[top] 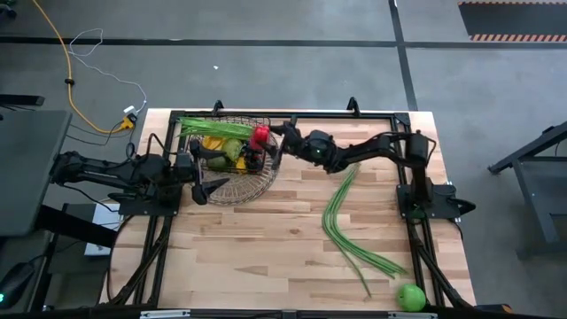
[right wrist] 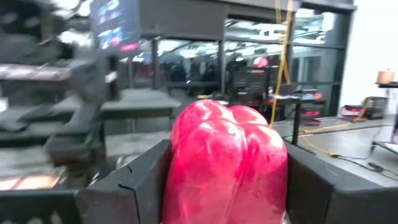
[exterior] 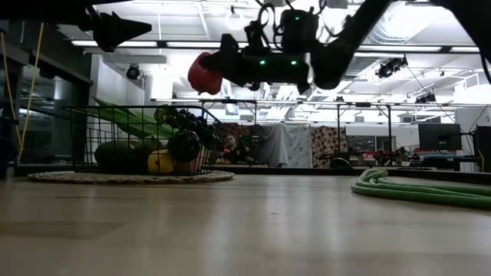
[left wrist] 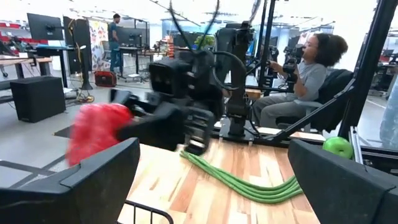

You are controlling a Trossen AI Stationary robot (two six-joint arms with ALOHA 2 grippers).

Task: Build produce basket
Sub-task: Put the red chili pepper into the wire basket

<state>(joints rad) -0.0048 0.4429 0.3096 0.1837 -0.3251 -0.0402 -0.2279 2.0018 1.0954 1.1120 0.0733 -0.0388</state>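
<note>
The dark wire basket (top: 232, 182) stands at the table's far left on a round woven mat (exterior: 130, 177). It holds produce: leafy greens (top: 211, 125), yellow fruit (exterior: 159, 162) and dark grapes (exterior: 184, 119). My right gripper (right wrist: 227, 186), reaching in from the table's right, is shut on a red pepper (top: 260, 136) above the basket's right rim. My left gripper (left wrist: 211, 186) is open and level over the basket's left side (top: 209, 174), with nothing between its fingers. Long green beans (top: 347, 226) and a green apple (top: 410, 296) lie on the table. My right gripper pinches the red pepper's two opposite sides (right wrist: 180, 174) between its two fingers (right wrist: 134, 186). The fingers come nearly level from the table's right. The pepper (exterior: 201, 73) bulges out past the fingertips and hangs clear, above the basket.
The beans run from the table's middle toward its near right, and the apple sits at the near right corner. A person (left wrist: 305, 81) sits beyond the table's right side. The bare wood in the table's near left half (top: 239, 257) is free room.
</note>
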